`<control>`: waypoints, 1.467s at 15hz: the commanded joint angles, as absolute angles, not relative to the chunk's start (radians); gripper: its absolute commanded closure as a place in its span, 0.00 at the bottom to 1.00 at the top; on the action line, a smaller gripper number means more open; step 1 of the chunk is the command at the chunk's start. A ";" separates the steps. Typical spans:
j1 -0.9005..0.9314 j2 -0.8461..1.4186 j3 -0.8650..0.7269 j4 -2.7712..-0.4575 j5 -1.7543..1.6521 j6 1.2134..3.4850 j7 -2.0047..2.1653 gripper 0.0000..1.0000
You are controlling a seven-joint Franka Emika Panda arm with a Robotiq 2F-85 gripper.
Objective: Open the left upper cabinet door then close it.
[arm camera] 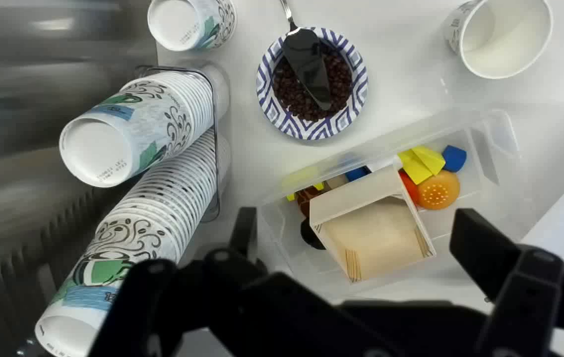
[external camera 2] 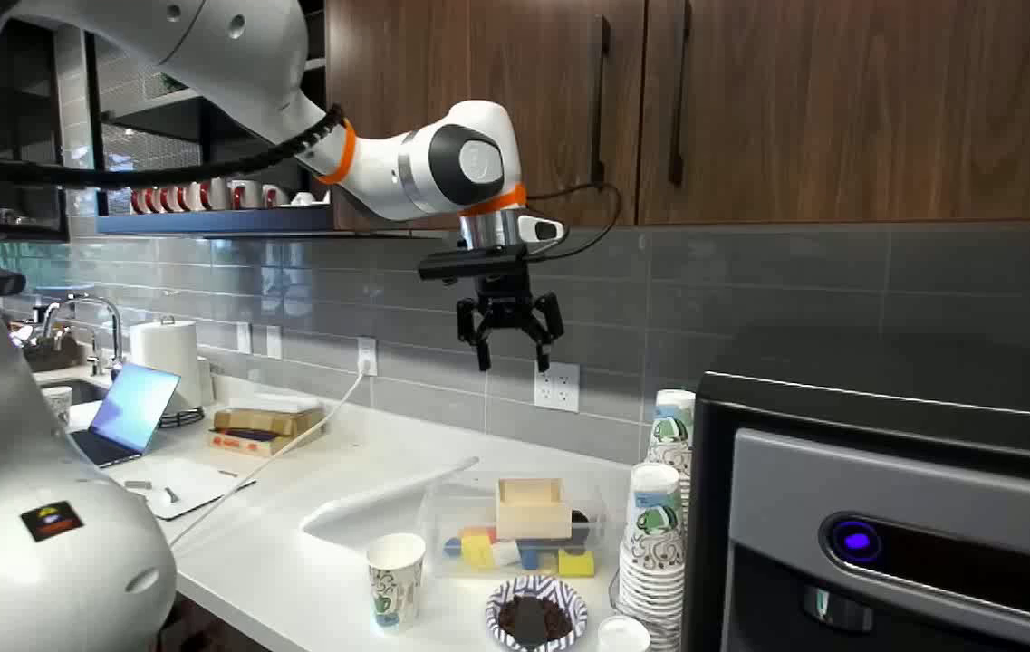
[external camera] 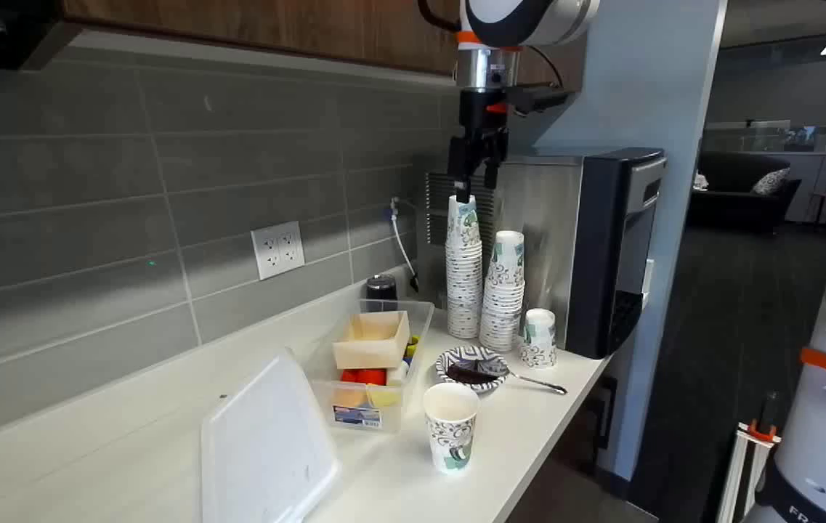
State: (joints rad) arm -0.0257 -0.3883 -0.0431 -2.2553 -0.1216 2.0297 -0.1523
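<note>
The left upper cabinet door [external camera 2: 487,63] is sitting flush with the adjoining door [external camera 2: 868,109], high over the counter [external camera 2: 288,580] in an exterior view; its black bar handle [external camera 2: 599,100] is lining the right edge, presumably because the panel is hinging on the left. Operating from a distance, I am holding the gripper [external camera 2: 514,362] below the handle and apart from it, its fingers standing wide with nothing pinched between them, likely for a coming grasp on that bar. They are pointing down at the counter, so I am expecting to lift and turn the wrist before any opening. Beneath, in the wrist view, a clear bin [arm camera: 435,131] is holding toy pieces [arm camera: 438,190], with a pale open box [arm camera: 356,198] riding on top, apparently for want of room. Close by, paper-cup stacks [arm camera: 157,119] are standing bottoms-up, perhaps for clean rims; farther out, a server [arm camera: 314,74] is lying across dark beans [arm camera: 286,91] in a patterned bowl [arm camera: 311,130], probably for scooping, and one loose cup [arm camera: 502,38] is standing mouth-up, presumably for filling.
</note>
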 commanded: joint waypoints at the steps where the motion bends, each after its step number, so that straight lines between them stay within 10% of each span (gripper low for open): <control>1: -0.024 -0.388 -0.045 -2.253 -0.122 2.028 -0.152 0.00; 22: -0.070 -0.723 0.193 -2.253 -0.389 1.960 0.308 0.00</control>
State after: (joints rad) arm -0.0349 -0.6359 0.1566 -2.2612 -0.3334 1.9967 0.2356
